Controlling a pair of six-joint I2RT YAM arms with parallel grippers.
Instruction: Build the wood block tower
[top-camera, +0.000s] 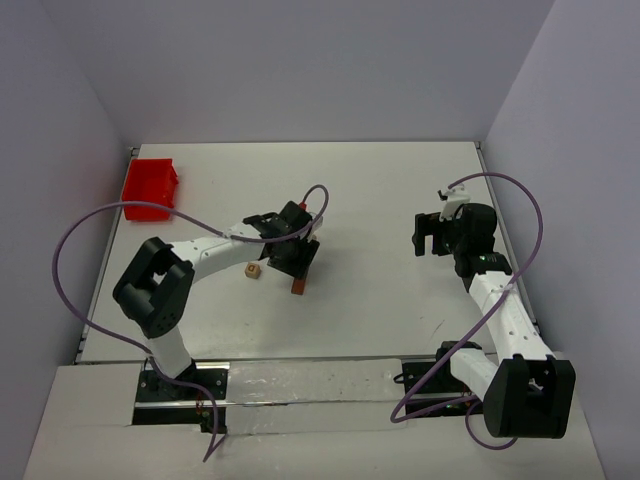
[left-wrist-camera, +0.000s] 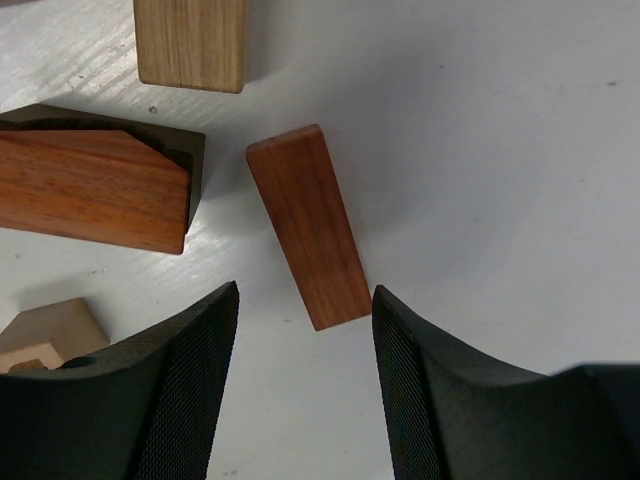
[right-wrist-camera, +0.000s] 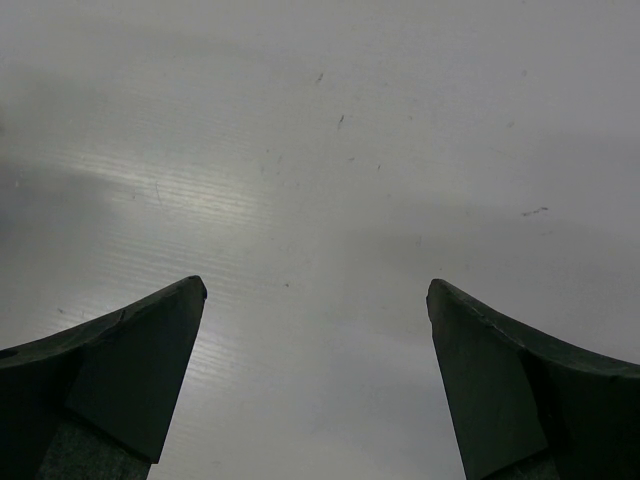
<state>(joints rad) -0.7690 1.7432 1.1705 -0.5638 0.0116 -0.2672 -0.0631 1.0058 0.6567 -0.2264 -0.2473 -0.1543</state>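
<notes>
A reddish block sits stacked on a dark brown one; the other wooden blocks lie loose on the white table. In the left wrist view a reddish-brown cuboid (left-wrist-camera: 308, 225) lies flat, its near end between my open fingertips. To its left is a reddish wedge-cut block (left-wrist-camera: 90, 190) on a dark brown piece, a tan block (left-wrist-camera: 190, 45) at the top and a pale small block (left-wrist-camera: 45, 335) at the lower left. My left gripper (left-wrist-camera: 305, 300) is open just above the table, holding nothing. From above it (top-camera: 300, 268) hovers over the reddish block (top-camera: 298, 287), with a tan cube (top-camera: 253, 270) beside it. My right gripper (top-camera: 428, 240) is open and empty.
A red plastic tray (top-camera: 150, 188) stands at the table's back left corner. The right wrist view shows only bare white table (right-wrist-camera: 320, 150) beneath my right gripper (right-wrist-camera: 316, 290). Purple cables loop beside both arms. Walls close the table on three sides.
</notes>
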